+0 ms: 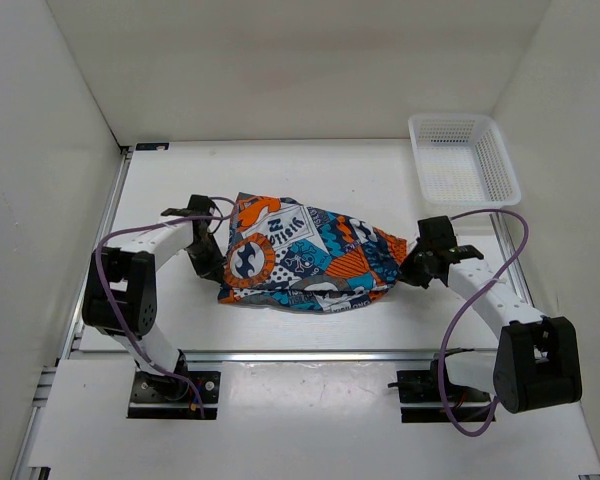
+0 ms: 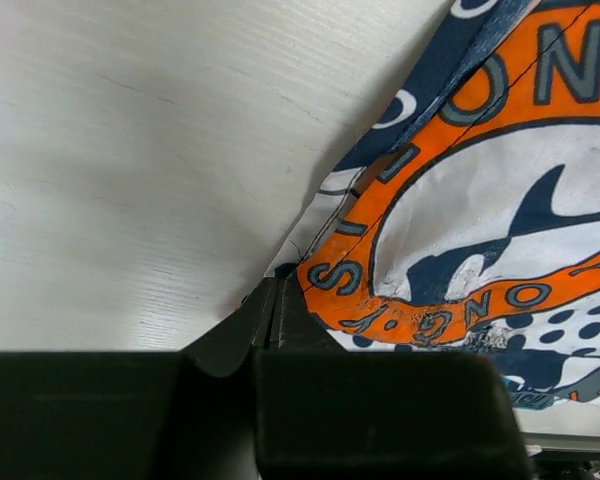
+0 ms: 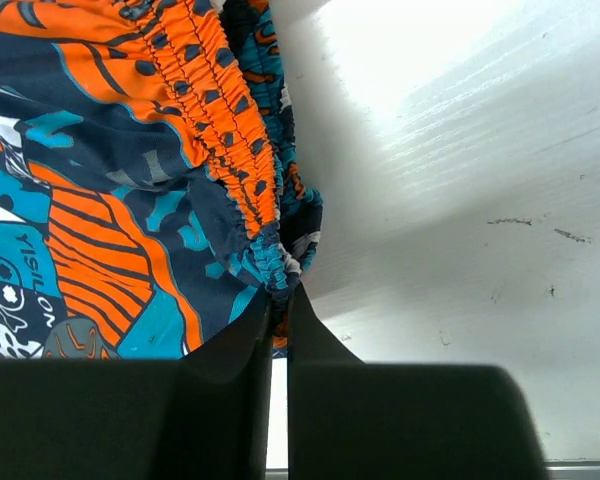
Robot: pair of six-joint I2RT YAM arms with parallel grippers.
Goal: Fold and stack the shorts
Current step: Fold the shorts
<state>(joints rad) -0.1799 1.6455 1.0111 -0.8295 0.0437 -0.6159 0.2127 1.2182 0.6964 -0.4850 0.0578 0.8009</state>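
The shorts, printed in orange, blue, navy and white, lie spread between my two grippers on the middle of the table. My left gripper is shut on their left edge; in the left wrist view the jaws pinch the hem of the shorts beside an orange ring with a whale. My right gripper is shut on the right end; in the right wrist view the jaws pinch the gathered elastic waistband of the shorts.
A white plastic mesh basket stands at the back right of the white table. White walls enclose the table on the left, back and right. Purple cables loop from both arms.
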